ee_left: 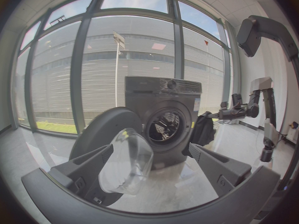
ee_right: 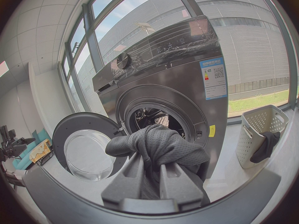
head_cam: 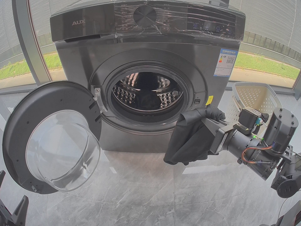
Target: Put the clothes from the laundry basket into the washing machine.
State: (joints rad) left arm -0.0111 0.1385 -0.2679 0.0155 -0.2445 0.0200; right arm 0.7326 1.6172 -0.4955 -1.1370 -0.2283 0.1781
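We're in front of the washing machine [head_cam: 147, 63]. Its round door [head_cam: 47, 135] is swung wide to the robot's left, which leaves the drum mouth [head_cam: 147, 94] fully exposed for loading.

The right gripper [head_cam: 205, 120] is the one in play. Its jaws are clamped on a dark grey garment [head_cam: 188, 138], pinched near the top so the rest of the cloth hangs free below, clear of the grey floor [head_cam: 141, 189]. That high, bunched hold makes sense, since a trailing hem could well snag on the door seal.

The garment sits just off the lower right of the opening, outside the machine and not yet in the drum. From the right wrist camera it lies squarely between lens and opening, so the arm looks lined up for a push straight in.

Behind the right arm stands the white laundry basket [head_cam: 250, 99], beside the machine. Another dark piece of clothing [ee_right: 264, 147] is draped over its rim, so I'd say there's more to fetch. Something dark shows deep in the drum, maybe a garment, maybe just a reflection; it's hard to call.

The left gripper [ee_left: 151, 147] is low on the door side, well apart from the action. Its jaws are spread and holding nothing, and as it moves there it blocks neither door nor load.
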